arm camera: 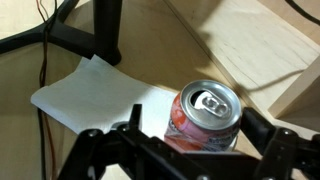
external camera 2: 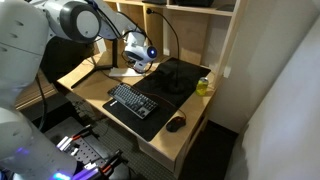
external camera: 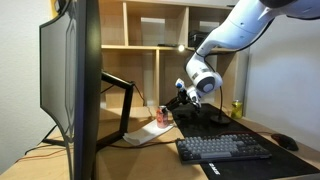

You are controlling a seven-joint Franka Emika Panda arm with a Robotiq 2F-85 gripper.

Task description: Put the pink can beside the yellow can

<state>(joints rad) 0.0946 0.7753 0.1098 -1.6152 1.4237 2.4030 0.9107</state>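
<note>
Wrist view shows the pink can [arm camera: 205, 120] upright at the edge of a paper sheet [arm camera: 85, 90], my gripper [arm camera: 192, 135] straddling it — fingers spread, not yet squeezing, lined up for a side grab. The yellow can [external camera: 237, 108] stands well apart across the desk [external camera: 150, 158] — not my carry, I judge.
</note>
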